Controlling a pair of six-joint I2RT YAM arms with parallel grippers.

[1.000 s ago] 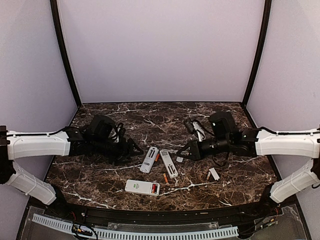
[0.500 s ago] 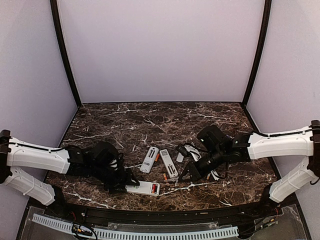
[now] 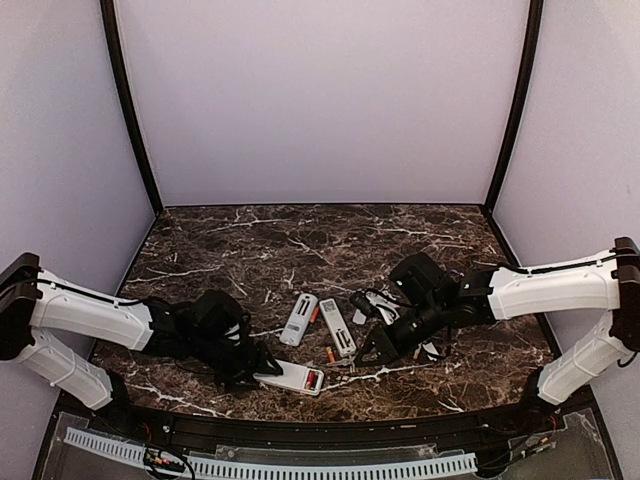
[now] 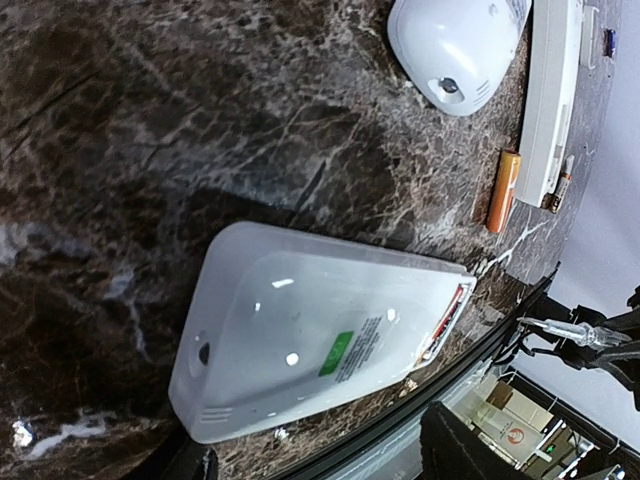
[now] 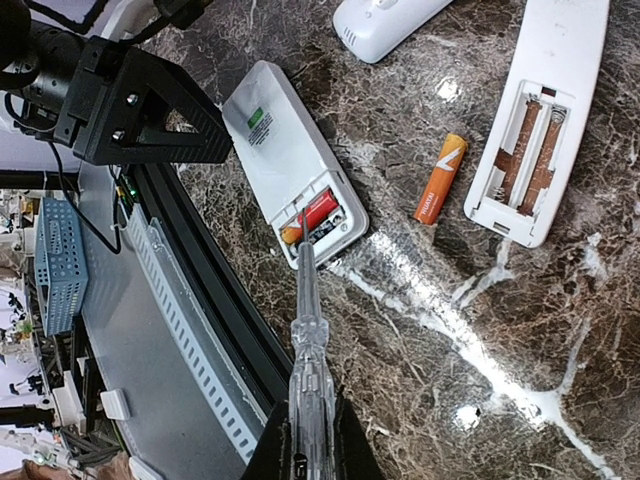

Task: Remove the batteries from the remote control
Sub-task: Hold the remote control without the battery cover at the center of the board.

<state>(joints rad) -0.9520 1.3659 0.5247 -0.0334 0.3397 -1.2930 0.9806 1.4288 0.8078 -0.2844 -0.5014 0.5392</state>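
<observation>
A white remote (image 3: 290, 377) lies near the front edge with its battery bay open. A red battery (image 5: 315, 212) sits in the bay and shows as a red strip in the left wrist view (image 4: 452, 320). My right gripper (image 5: 305, 450) is shut on a clear screwdriver (image 5: 308, 340), and the screwdriver's tip is in the air near that battery. My left gripper (image 4: 320, 462) is open at the remote's (image 4: 320, 340) far end, one finger (image 5: 160, 110) beside it. A loose orange battery (image 5: 440, 178) lies between this remote and an empty one (image 5: 540, 130).
Two more white remotes (image 3: 298, 318) (image 3: 338, 327) lie side by side mid-table, with a small orange battery (image 3: 316, 314) between them. The table's black front rim (image 5: 215, 300) runs close in front of the near remote. A white cover plate (image 3: 360, 318) lies by the right arm.
Both arms have swung down toward the front. My left gripper has reached the near remote's left end. My right gripper has brought the screwdriver near its bay. The remote has shifted slightly.
</observation>
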